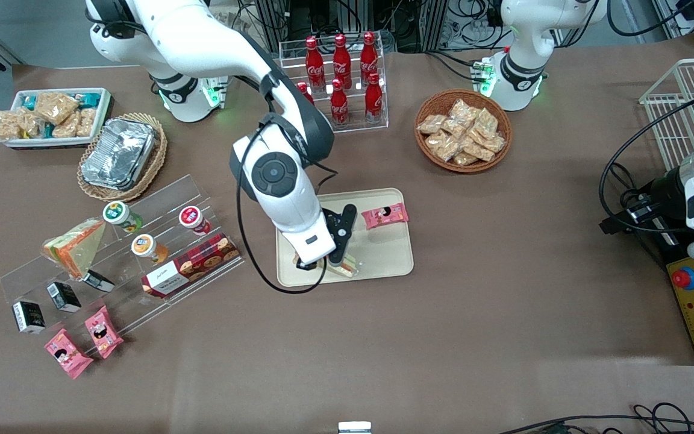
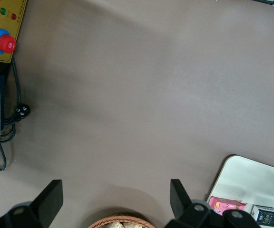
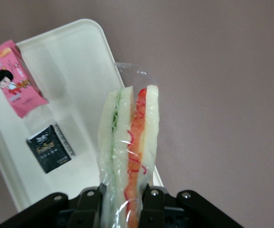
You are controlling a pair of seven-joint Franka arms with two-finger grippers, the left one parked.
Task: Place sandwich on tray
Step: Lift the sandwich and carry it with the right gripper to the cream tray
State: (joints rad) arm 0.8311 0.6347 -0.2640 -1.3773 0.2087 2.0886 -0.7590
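Brown cloth covers the tabletop (image 1: 443, 313), and on it sits the tray (image 1: 386, 256), directly below the working arm. The sandwich (image 3: 130, 152) stands on edge between the fingers of the claw (image 3: 122, 197), which is closed on its base, so the wedge points straight away from the palm. From the wrist camera its long axis runs along the tray's rim (image 3: 106, 52), with the tip hanging over that edge and bare cloth beside it. From the front, the sandwich (image 1: 347, 265) shows well above the tray, near its edge nearest the camera. My judgement is that release here risks the wedge straddling the rim; a small shift toward the tray's middle would be safer. A pink snack pack (image 3: 13, 78) and a black packet (image 3: 49, 148) already lie on the tray, apart from the sandwich.
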